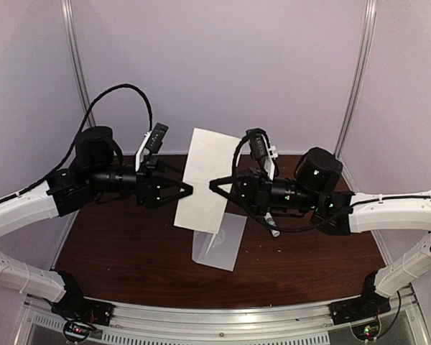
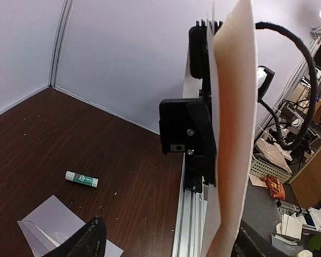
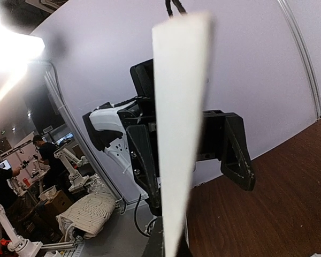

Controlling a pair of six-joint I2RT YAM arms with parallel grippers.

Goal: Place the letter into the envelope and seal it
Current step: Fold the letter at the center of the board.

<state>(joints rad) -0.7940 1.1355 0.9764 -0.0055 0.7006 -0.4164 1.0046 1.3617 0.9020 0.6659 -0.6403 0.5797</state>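
Top external: dark wood table, pale walls — right gripper pinches the letter, left gripper spread wide.

The letter is standing upright in mid-air between the left gripper and the right gripper, blocking the straight way across. Under it the envelope is lying flat on the desk, with a glue stick lying near it on the right. Bare desk is stretching out to the left and front.
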